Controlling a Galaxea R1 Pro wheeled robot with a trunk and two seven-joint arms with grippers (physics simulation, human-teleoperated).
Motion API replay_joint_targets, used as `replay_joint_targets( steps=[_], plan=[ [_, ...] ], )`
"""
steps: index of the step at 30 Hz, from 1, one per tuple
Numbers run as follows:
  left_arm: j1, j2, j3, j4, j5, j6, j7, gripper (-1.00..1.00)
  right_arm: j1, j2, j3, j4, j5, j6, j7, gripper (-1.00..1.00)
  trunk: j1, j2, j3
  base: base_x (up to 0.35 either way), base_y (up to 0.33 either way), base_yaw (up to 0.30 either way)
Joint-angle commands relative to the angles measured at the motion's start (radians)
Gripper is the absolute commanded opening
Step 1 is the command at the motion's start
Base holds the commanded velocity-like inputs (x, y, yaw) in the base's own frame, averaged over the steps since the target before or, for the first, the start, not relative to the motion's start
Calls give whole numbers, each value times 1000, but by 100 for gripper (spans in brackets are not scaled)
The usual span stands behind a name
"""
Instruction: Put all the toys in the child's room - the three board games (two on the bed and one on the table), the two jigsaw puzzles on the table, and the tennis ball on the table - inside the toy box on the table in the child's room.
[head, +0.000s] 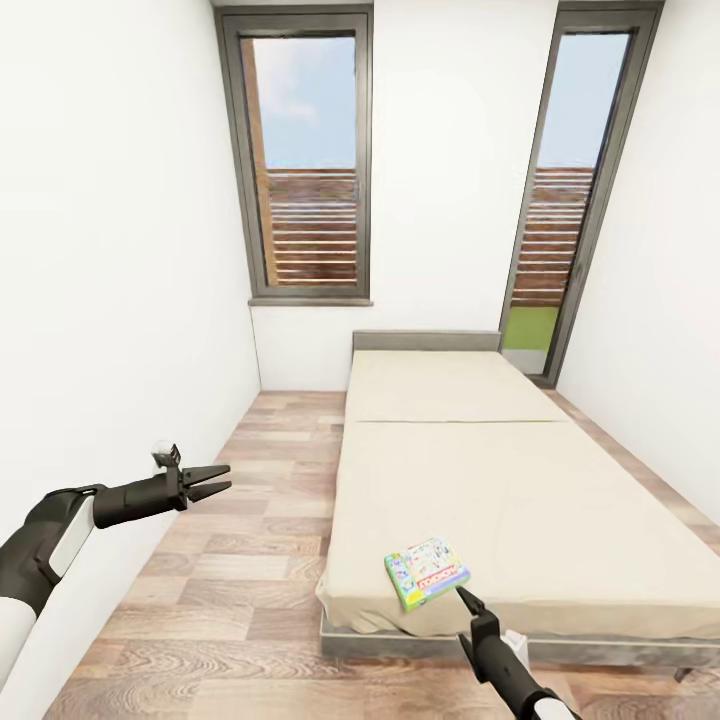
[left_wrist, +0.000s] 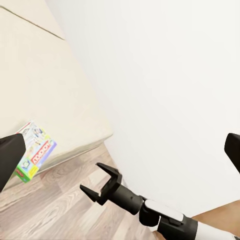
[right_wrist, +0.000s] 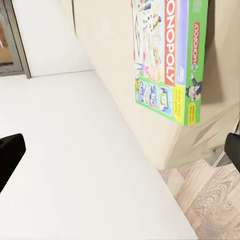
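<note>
One board game (head: 427, 572), a green-edged Monopoly box with a white colourful cover, lies flat on the near left corner of the bed (head: 480, 470). It shows again in the left wrist view (left_wrist: 34, 151) and fills the upper part of the right wrist view (right_wrist: 170, 60). My right gripper (head: 466, 598) hovers open and empty just in front of the box, at the mattress edge; the left wrist view shows its spread fingers (left_wrist: 97, 182). My left gripper (head: 225, 478) is open and empty over the floor, left of the bed. The table, toy box, jigsaw puzzles and tennis ball are out of view.
A white wall (head: 120, 300) runs close along my left arm. A strip of wood-plank floor (head: 250, 560) lies between wall and bed. Two tall dark-framed windows (head: 308, 160) stand in the far wall behind the grey headboard (head: 426, 340).
</note>
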Motion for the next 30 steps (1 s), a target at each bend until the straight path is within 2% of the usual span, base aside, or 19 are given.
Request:
replay_joint_targets(
  steps=[1,6,8,14,30],
  plan=[
    [-1,0,0,0,4,9,-1,100,0,1,-7,7,-6,9,40,100,4,-8,-4,0,0,0],
    [0,0,0,0,3,9,-1,100,0,0,-7,66,-3,7,168,100,23,-43,-20,0,0,0],
    [0,0,0,0,3,9,-1,100,0,-1,-7,86,-2,7,195,100,31,-57,-26,0,0,0],
    [0,0,0,0,3,8,-1,100,0,-2,-7,104,-3,7,223,100,54,-99,-45,0,0,0],
    [0,0,0,0,5,9,-1,100,0,-1,-6,105,4,4,229,100,115,-211,-95,0,0,0]
  ],
)
